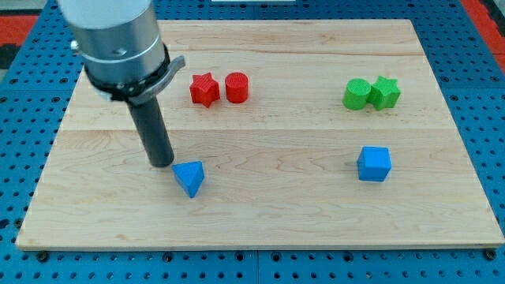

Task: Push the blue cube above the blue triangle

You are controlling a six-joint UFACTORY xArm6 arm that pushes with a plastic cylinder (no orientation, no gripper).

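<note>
The blue cube sits on the wooden board toward the view's right, below the green blocks. The blue triangle lies left of the board's centre, near the view's bottom. My tip rests on the board just left of and slightly above the blue triangle, very close to it; I cannot tell whether they touch. The tip is far to the left of the blue cube.
A red star and a red cylinder sit side by side at the upper middle. A green cylinder and a green star sit together at the upper right. The wooden board lies on a blue pegboard.
</note>
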